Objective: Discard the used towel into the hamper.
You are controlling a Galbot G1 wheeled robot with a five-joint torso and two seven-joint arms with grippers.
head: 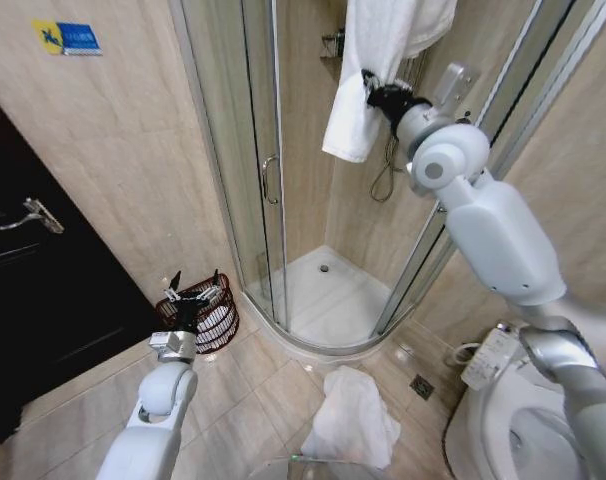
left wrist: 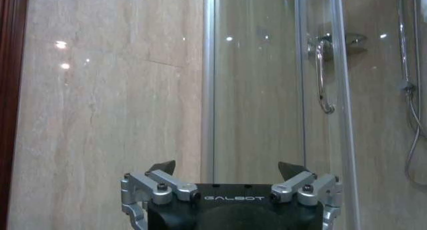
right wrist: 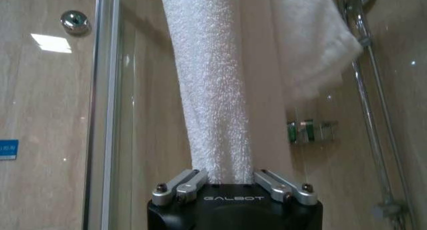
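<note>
Terry cloth fills the grip of my right tool (right wrist: 227, 182): its metal fingers are pinched on a thick fold of the white towel (head: 368, 75), which hangs high at the shower, its looped pile rough and nubbly in the right wrist view. From the head view the towel drapes in a long soft rectangle in front of the beige stone-look wall, with the right arm stretched up to it.

My left tool (head: 195, 287) hangs low, fingers spread wide with nothing between them; in the left wrist view the dark angular fingertips (left wrist: 163, 166) stand well apart in front of the glossy tiled wall and the curved glass shower door (left wrist: 267, 90) with its chrome handle.

Directly beyond the left tool stands the hamper (head: 211, 315), a dark reddish-brown open wire basket with a rounded rim, on the tiled floor by the wall, just beside the shower's curved white base.

A second white towel (head: 351, 418) lies crumpled on the floor near the toilet (head: 508, 420).
</note>
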